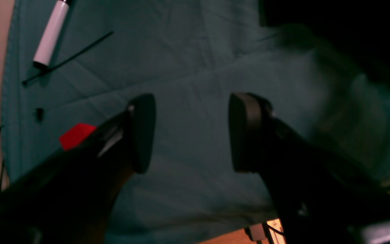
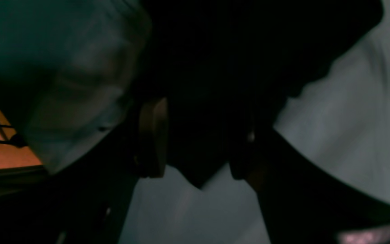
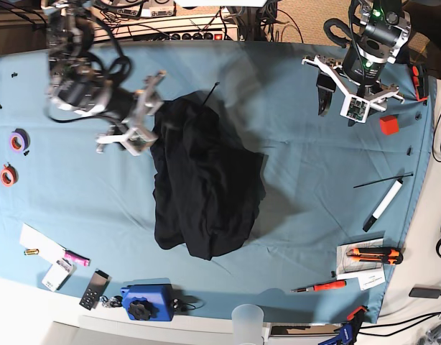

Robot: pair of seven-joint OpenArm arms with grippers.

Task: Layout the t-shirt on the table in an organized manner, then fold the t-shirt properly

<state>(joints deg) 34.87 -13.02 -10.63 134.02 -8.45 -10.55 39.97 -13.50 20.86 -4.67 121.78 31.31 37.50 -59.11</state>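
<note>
Your t-shirt (image 3: 206, 187) lay bunched, print hidden, mid-table (image 3: 299, 237). Left gripper (image 1: 191, 132) at 2 o'clock gaped wide, empty. Right gripper (image 2: 198, 139) at the shirt's 10 o'clock edge was up above black cloth, jaws parted; not gripping.

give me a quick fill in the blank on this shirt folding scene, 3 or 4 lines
1. The t-shirt lies in a ____ heap, not spread flat.
2. The left gripper hangs over bare table with its jaws ____.
3. The right gripper has ____ fabric below its pads.
4. The small cube near the left arm is ____.

Missing words: crumpled; open; black; red
</note>
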